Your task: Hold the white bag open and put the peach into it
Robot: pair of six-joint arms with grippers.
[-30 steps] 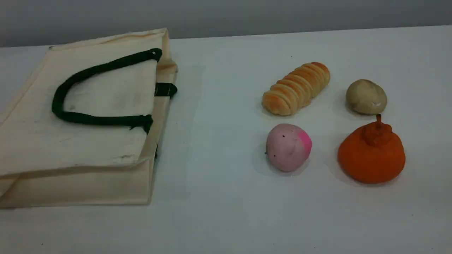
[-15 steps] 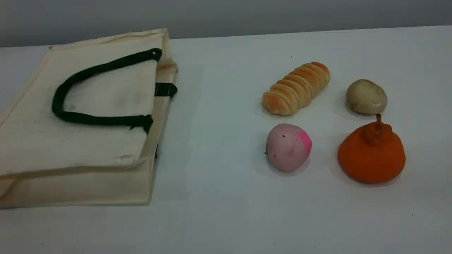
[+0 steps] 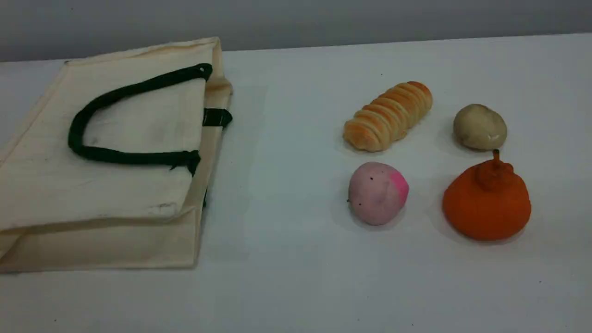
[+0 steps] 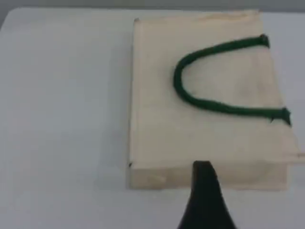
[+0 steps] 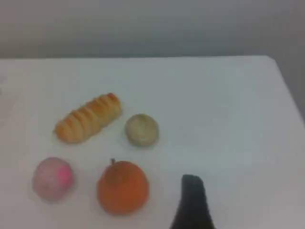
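Peach (image 5: 52, 177) lies well left of right tool (image 5: 192, 191), orange fruit (image 5: 123, 186) between.

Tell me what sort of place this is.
Likely a staged test bench, not a kitchen: a plain white table against a grey wall, holding the white bag and four neatly spaced foods: the peach, a bread roll, a potato and an orange fruit.

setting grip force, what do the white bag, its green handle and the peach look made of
The white bag: cream cloth, probably canvas, matte, with soft folds and creased edges. Its green handle: dark rope, judging by its round, cord-like curve. The peach: possibly soft foam or rubber, not real fruit; matte pale pink, flat magenta patch, dark specks.
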